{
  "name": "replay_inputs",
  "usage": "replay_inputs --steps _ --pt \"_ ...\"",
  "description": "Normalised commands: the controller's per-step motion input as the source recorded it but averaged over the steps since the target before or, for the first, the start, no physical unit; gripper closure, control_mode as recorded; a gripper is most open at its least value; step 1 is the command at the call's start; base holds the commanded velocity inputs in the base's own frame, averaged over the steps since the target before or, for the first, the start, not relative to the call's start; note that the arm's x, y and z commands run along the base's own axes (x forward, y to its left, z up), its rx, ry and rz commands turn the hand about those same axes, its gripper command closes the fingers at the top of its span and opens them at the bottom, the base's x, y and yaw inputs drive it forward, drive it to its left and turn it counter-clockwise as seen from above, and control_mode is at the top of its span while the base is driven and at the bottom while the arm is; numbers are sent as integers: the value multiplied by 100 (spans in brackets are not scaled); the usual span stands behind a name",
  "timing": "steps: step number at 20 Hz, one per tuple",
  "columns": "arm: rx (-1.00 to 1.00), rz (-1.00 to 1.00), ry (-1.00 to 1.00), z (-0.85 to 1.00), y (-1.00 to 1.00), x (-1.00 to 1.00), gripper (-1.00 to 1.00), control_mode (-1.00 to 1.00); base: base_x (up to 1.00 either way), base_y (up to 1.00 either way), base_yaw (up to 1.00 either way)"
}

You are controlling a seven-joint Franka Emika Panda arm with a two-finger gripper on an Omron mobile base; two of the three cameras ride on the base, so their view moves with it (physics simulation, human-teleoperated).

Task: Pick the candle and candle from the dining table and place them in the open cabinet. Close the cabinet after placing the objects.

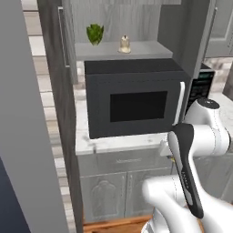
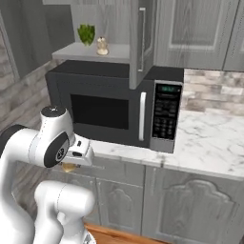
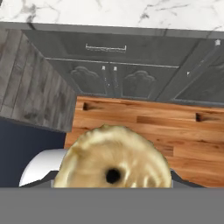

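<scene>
A cream candle [image 1: 124, 44] [image 2: 102, 45] stands upright on the pale shelf [image 1: 150, 49] of the open grey cabinet [image 2: 141, 43], above the microwave. The squat tan-gold candle [image 3: 114, 159] sits between my fingers in the hand view, seen from above with its dark wick hole. My gripper [image 2: 70, 166] is shut on it, held low in front of the counter's edge, below the left part of the microwave's front in the right base view and well below the shelf. The dining table is out of view.
A green plant [image 1: 95, 33] [image 2: 86, 33] stands on the shelf left of the cream candle. A black microwave [image 1: 132, 98] [image 2: 114, 107] sits on the marble counter [image 2: 209, 138]. Grey lower cabinets [image 3: 109, 74] and wooden floor [image 3: 144, 122] lie below the hand.
</scene>
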Motion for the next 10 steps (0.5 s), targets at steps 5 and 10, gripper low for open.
replay_inputs --steps 5,10 --pt "0 0 0 0 0 0 100 100 44 17 0" --pt "0 0 0 0 0 0 100 100 45 21 0"
